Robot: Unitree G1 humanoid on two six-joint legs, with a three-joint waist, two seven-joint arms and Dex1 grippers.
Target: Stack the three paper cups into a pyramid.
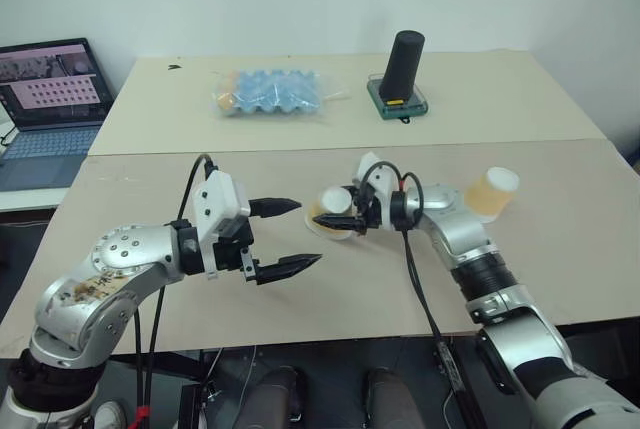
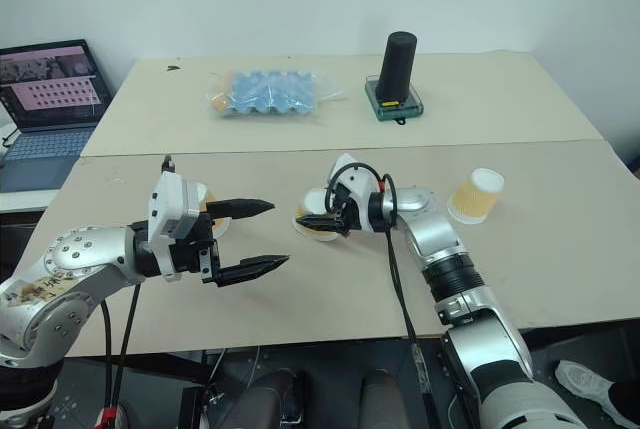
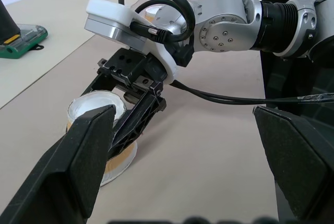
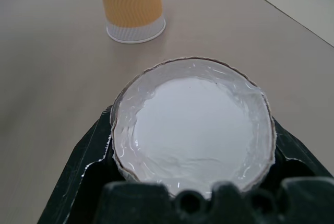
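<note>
The right gripper (image 1: 335, 220) clenches an upturned tan-orange tapered paper cup (image 1: 334, 211) at table centre. A second identical cup (image 2: 213, 207) stands at nine o'clock of it behind the released, wide-spread left gripper (image 1: 296, 235); a third cup (image 1: 490, 192) stands at three o'clock.

Laptop (image 1: 50, 109), blue egg tray (image 1: 268, 92), black cylinder (image 1: 404, 66).

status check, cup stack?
Right end effector shut on a cup, base up, near the table. Left end effector open, empty. Second cup ahead; third apart. Nothing blocking.
</note>
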